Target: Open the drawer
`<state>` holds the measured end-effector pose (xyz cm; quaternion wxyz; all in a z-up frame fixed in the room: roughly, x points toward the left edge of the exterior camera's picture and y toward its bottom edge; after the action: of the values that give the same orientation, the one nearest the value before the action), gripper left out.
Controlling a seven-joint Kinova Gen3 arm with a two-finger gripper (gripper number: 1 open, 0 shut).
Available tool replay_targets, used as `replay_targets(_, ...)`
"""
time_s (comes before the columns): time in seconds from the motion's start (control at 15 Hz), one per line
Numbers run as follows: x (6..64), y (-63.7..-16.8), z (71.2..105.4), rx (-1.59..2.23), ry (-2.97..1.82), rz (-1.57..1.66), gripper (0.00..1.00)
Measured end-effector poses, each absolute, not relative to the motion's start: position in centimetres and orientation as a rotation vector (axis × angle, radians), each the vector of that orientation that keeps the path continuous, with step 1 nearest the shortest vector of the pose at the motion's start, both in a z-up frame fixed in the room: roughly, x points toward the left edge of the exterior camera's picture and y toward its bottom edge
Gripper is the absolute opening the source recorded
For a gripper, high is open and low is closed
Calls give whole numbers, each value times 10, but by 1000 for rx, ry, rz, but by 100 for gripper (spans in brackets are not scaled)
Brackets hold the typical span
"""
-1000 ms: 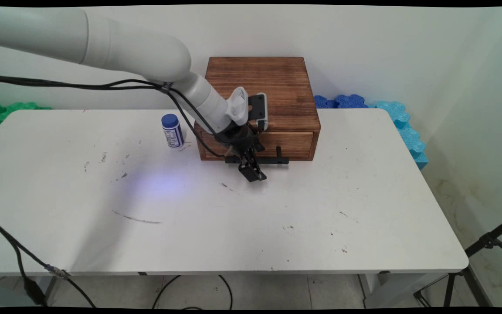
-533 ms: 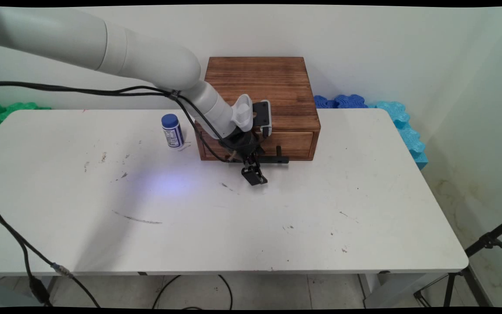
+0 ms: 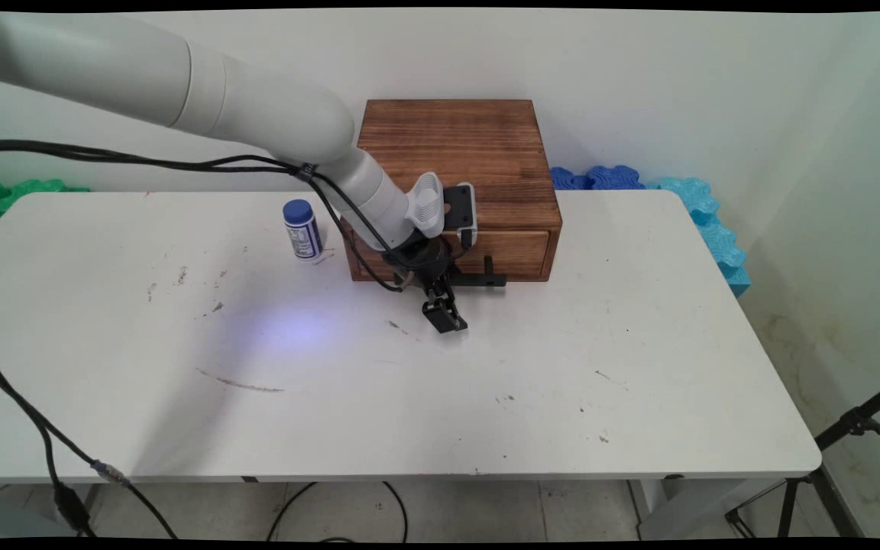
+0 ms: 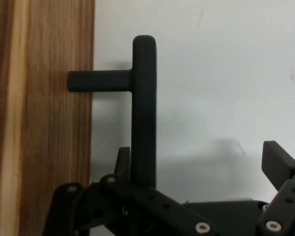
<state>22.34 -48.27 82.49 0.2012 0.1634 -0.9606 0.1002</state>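
Note:
A brown wooden box (image 3: 451, 145) stands at the back of the white table (image 3: 562, 382), with a drawer (image 3: 512, 252) in its front. The drawer's black bar handle (image 3: 486, 280) sticks out on short posts. My gripper (image 3: 444, 317) hangs just in front of the handle's left part, pointing down at the table. In the hand view the handle (image 4: 143, 113) runs upright beside the wood (image 4: 39, 118). My gripper (image 4: 199, 155) is open, and the bar lies between the fingers, close against the left finger (image 4: 122, 160). The right finger (image 4: 278, 162) stands well clear.
A small white bottle with a blue cap (image 3: 302, 229) stands left of the box. Blue foam mats (image 3: 703, 214) lie behind the table's right corner, green ones (image 3: 12, 195) at the left. A black tripod leg (image 3: 852, 424) is at the lower right. Black cables hang from the arm.
The arm has swung a little to the right and the gripper has sunk slightly lower in front of the handle. The box, drawer and bottle have not moved.

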Motion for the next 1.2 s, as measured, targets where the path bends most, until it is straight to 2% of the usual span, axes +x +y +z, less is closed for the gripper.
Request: replay_targets(1.2, 213, -384, 844, 361, -2698, 176, 100)
